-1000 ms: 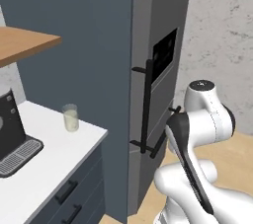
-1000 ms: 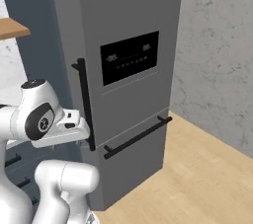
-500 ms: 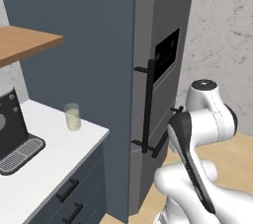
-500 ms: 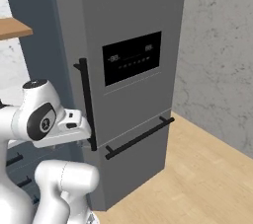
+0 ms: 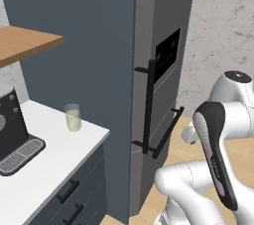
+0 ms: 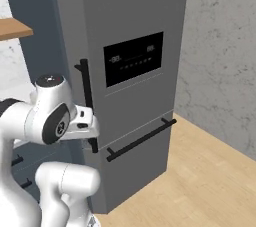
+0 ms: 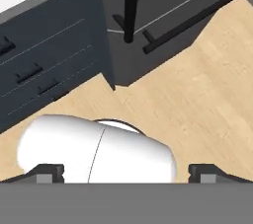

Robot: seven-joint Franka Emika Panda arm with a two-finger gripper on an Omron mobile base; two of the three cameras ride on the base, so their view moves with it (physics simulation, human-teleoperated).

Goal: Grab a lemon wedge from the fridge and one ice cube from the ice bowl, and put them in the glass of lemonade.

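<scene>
Fridge (image 6: 135, 46) shut; left base view adds the glass of lemonade (image 5: 73, 117); gripper open and empty.

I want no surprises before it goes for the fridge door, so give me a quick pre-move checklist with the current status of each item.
1. Fridge doors shut, nothing yet taken out: ok.
2. Vertical bar handle of the upper door unobstructed: ok.
3. Gripper open with nothing between its fingertips: ok.
4. Gripper lined up with the handle: not ok; the hand view looks down at the wooden floor and the drawer cabinets.
5. Glass of lemonade upright on the white counter: ok.
6. Lemon wedge's place inside the fridge: cannot tell.
</scene>
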